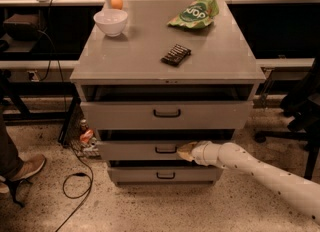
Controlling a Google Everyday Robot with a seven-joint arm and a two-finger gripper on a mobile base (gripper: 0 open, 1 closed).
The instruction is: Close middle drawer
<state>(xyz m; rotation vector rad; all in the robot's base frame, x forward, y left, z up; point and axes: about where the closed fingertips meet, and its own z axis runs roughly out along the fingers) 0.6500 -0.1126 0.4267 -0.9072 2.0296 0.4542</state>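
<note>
The grey cabinet has three stacked drawers. The middle drawer (145, 151) has a low grey front with a small black handle (165, 150) and stands slightly open, with a dark gap above it. My gripper (184, 150) at the end of the white arm (260, 171) rests against the drawer front just right of the handle. The arm reaches in from the lower right.
The top drawer (166, 114) stands out a little; the bottom drawer (165, 175) is below. On the cabinet top are a white bowl (110, 21), an orange (116, 2), a green chip bag (195, 13) and a dark bar (176, 54). A person's shoe (22, 170) and cable (75, 186) lie left.
</note>
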